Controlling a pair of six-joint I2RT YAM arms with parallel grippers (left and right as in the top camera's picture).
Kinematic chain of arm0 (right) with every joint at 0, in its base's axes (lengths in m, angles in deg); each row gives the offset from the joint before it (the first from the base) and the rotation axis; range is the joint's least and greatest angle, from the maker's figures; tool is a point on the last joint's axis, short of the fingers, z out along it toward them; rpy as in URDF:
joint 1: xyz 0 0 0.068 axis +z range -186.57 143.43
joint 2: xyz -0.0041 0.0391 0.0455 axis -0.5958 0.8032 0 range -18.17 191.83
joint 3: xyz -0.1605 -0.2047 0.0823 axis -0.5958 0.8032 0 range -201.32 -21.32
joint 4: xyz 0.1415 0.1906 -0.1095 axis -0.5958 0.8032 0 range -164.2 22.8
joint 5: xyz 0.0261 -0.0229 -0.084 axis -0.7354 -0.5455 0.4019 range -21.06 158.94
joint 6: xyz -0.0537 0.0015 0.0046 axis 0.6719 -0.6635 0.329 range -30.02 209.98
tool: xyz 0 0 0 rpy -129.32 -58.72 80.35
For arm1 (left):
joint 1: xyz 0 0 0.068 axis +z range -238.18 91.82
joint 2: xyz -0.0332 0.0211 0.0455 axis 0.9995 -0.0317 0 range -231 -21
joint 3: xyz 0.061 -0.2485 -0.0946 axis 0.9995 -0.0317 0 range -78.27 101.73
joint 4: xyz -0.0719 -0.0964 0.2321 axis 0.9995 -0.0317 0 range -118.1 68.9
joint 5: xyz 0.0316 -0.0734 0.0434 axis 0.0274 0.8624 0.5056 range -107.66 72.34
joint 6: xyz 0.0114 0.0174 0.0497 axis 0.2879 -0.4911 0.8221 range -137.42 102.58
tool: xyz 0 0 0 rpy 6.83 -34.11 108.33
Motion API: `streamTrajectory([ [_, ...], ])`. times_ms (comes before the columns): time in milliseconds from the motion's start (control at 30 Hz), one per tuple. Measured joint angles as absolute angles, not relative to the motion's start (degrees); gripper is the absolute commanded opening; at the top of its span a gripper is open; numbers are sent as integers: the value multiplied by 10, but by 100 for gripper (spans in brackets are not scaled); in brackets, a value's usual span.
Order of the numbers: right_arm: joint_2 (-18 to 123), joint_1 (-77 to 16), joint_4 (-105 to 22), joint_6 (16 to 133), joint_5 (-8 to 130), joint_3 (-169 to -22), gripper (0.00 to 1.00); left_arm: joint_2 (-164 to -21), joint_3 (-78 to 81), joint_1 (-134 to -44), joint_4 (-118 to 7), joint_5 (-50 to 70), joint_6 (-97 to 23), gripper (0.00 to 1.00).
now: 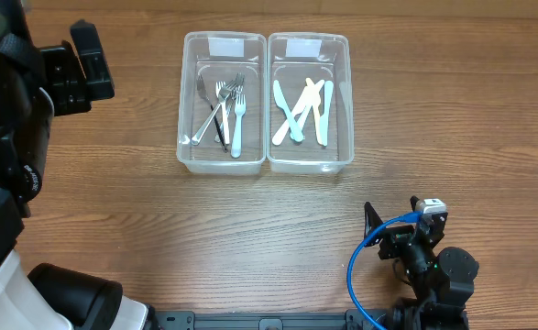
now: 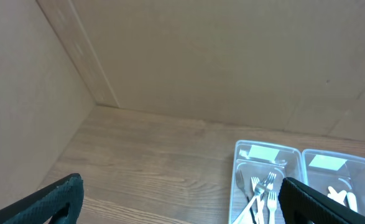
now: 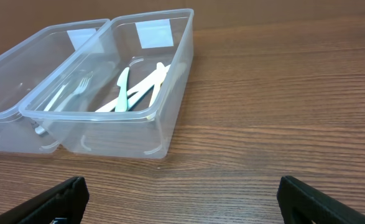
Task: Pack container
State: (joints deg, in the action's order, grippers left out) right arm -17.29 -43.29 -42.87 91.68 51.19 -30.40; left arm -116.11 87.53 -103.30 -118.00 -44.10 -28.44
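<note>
Right now, you have two clear containers standing side by side on the tabletop, their long walls touching. The left container holds a loose heap of forks, some metal and some white, crossing one another. The right container holds pale plastic knives, white with a greenish one among them, also lying crossed. Each container has a white label at its far end.

Your left fingers are spread wide and pinch nothing. In the left wrist view they frame bare wood and a plain brown wall, with both containers low in the right corner, well apart from them. From overhead the left arm sits off the left container's far left side.

Your right fingers are likewise spread wide with nothing between them. They hang low over bare tabletop on the near side, and the knife container is the closer of the two in that view. Overhead, the right arm sits near the front edge, right of centre, with a blue cable looping beside it.
</note>
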Motion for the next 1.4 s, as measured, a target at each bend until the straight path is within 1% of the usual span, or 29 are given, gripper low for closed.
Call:
streamTrajectory([
  [200, -173, -433, -429, 917, 512, -304, 100, -1156, 866, -1031, -1180, -441, -283, 100],
  [300, -173, -433, -429, 917, 512, -304, 100, -1124, 803, -1011, -1153, -438, -283, 100],
  [533, -173, -433, -429, 917, 512, -304, 100, -977, 533, -933, -987, -382, -359, 100],
  [600, -173, -433, -429, 917, 512, -304, 100, -925, 439, -917, -921, -364, -386, 100],
  [733, -173, -433, -429, 917, 512, -304, 100, -830, 266, -911, -826, -347, -418, 100],
  [967, -173, -433, -430, 917, 512, -303, 100, -670, -10, -911, -678, -346, -435, 100],
  [1200, -173, -433, -431, 917, 512, -303, 100, -524, -252, -911, -577, -364, -441, 100],
  [1400, -173, -433, -430, 917, 512, -303, 100, -411, -406, -911, -537, -373, -441, 100],
])
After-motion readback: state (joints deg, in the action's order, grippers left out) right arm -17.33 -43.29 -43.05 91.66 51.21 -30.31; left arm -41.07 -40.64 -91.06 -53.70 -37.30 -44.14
